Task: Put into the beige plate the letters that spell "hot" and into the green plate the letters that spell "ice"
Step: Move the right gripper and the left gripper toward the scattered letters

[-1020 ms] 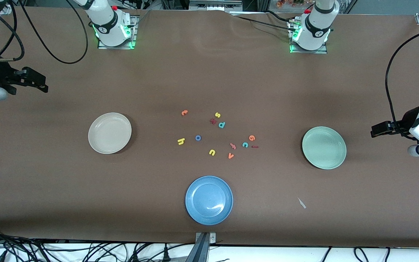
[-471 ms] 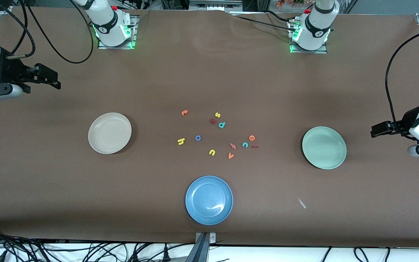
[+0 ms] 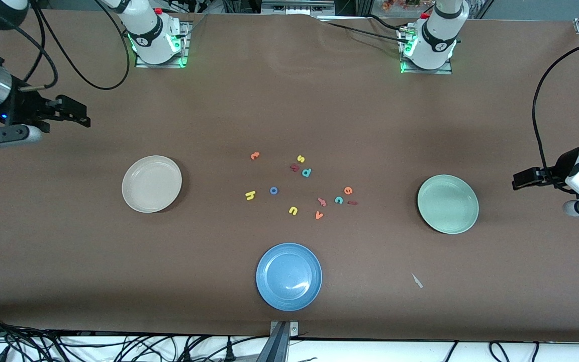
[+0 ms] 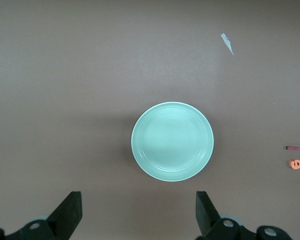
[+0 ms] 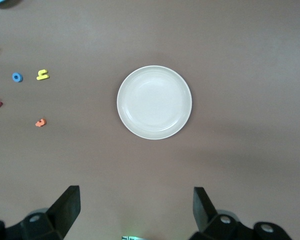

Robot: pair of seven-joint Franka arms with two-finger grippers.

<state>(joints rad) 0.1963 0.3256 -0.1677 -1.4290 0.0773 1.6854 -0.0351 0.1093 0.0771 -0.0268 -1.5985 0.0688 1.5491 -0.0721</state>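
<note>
The letters lie loose mid-table: yellow h (image 3: pixel 250 195), blue o (image 3: pixel 273 190), orange t (image 3: pixel 255 155), dark red i (image 3: pixel 352 202), teal c (image 3: pixel 339 200) and orange e (image 3: pixel 348 190). The beige plate (image 3: pixel 152 183) lies bare toward the right arm's end, the green plate (image 3: pixel 448 203) bare toward the left arm's end. My right gripper (image 3: pixel 79 114) hangs open over bare table beside the beige plate (image 5: pixel 154 102). My left gripper (image 3: pixel 520 180) waits open over bare table beside the green plate (image 4: pixel 172 141). Neither holds anything.
A blue plate (image 3: pixel 289 276) sits near the front edge. Among the letters lie a yellow s (image 3: pixel 300 159), yellow u (image 3: pixel 293 210), teal p (image 3: pixel 306 172), dark red k (image 3: pixel 294 167) and orange v (image 3: pixel 318 215). A paper scrap (image 3: pixel 417 281) lies nearer the front camera than the green plate.
My right gripper has moved in from the table's edge toward the middle, staying open. The left arm and all letters have not moved.
</note>
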